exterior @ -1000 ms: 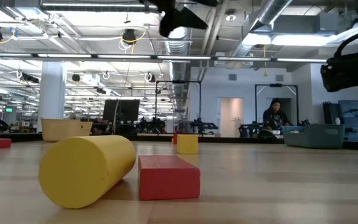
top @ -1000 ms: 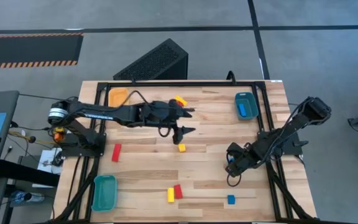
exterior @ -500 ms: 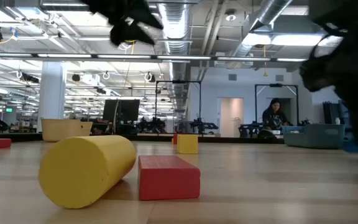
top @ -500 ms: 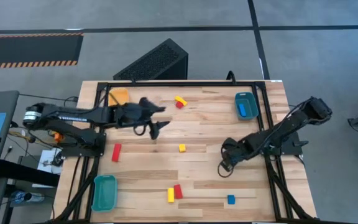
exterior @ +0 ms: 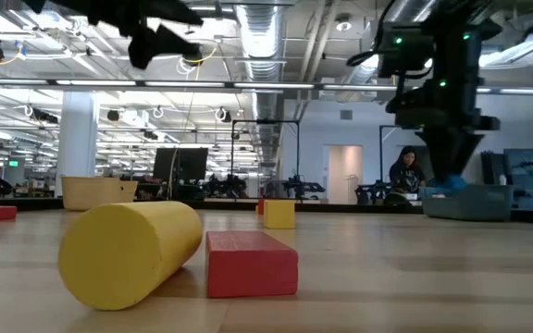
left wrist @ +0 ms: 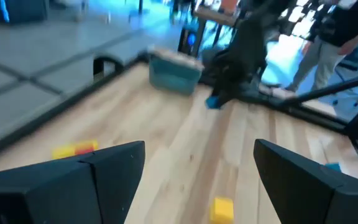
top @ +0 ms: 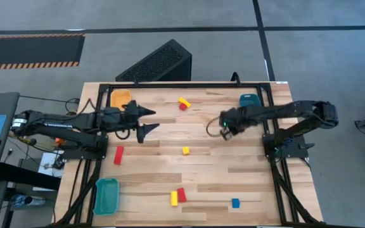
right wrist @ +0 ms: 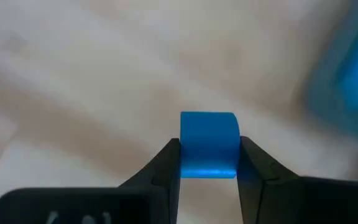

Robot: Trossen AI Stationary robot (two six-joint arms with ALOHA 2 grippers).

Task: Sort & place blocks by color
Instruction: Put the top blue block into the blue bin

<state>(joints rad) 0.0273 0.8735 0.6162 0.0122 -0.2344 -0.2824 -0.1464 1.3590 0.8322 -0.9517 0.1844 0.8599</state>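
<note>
The right pincer (right wrist: 209, 163) is clenched on a blue block (right wrist: 209, 144), which is seen squeezed between its two fingers in the right wrist view. In the high view this pincer (top: 225, 130) is held over the desk (top: 233, 171) toward the far right corner, just beside the teal tray (top: 249, 101) that stands by the far edge there. The step in hand is judged to be the carrying of a blue block to that tray. For the next move, the block must be brought over the tray's opening, lowered inside its walls and only then let go, so that it is not dropped on the rim.

The left pincer (top: 146, 122) is released and empty, its fingers spread, above the left half of the desk near the orange tray (top: 120, 98) at the far left corner.

Much sorting remains: a yellow block (top: 185, 150) lies mid-desk, a red block (top: 118, 154) toward the left edge, a yellow and red pair (top: 177, 196) and another blue block (top: 235, 202) near the front edge, and a second pair (top: 184, 102) by the far edge.
</note>
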